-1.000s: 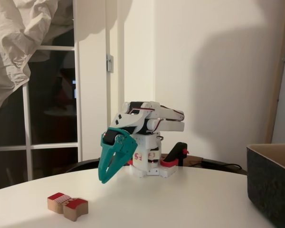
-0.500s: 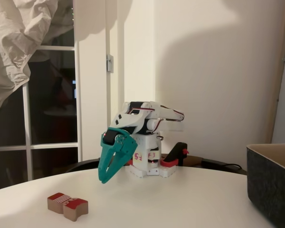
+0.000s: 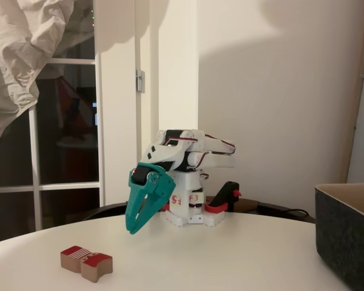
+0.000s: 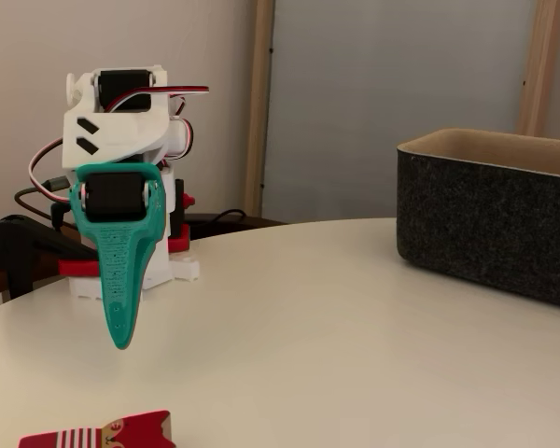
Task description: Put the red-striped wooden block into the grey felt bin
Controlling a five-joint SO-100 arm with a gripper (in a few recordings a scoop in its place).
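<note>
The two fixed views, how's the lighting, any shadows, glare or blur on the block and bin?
In a fixed view, dim warm light, a big soft shadow on the wall, dark window panes, no glare; block small but sharp, bin dark and cut by the frame edge. In another fixed view, brighter and even; gripper crisp, block cropped at the bottom, bin clear.

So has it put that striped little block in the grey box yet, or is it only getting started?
Only getting started. Nothing looks done: the red-striped wooden block lies on the white table. Nothing is in hand: the gripper hangs above the table with its teal fingers together, holding nothing. Left to do: reach down, grasp the block, carry it across to the grey felt bin and drop it in.
</note>
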